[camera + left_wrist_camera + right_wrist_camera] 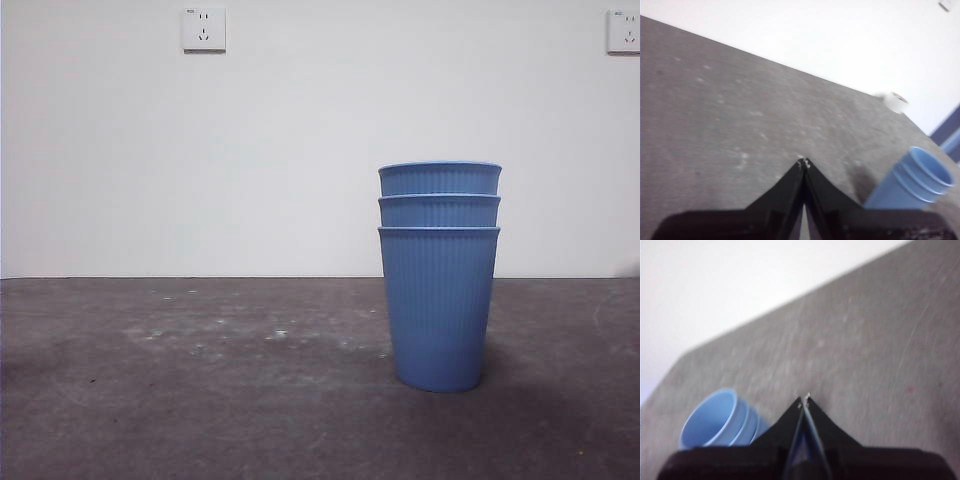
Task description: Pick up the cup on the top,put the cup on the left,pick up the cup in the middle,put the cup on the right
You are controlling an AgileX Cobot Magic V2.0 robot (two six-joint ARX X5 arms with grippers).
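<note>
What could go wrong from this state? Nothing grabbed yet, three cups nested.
1. The top cup sits deep in the middle cup, only a narrow band showing; a pinch there may slip, or lift the middle one too.
2. The bottom cup stands free on the table; a sideways nudge could tip the stack.
3. The left gripper and right gripper are both shut; they must open before closing on the rim.
</note>
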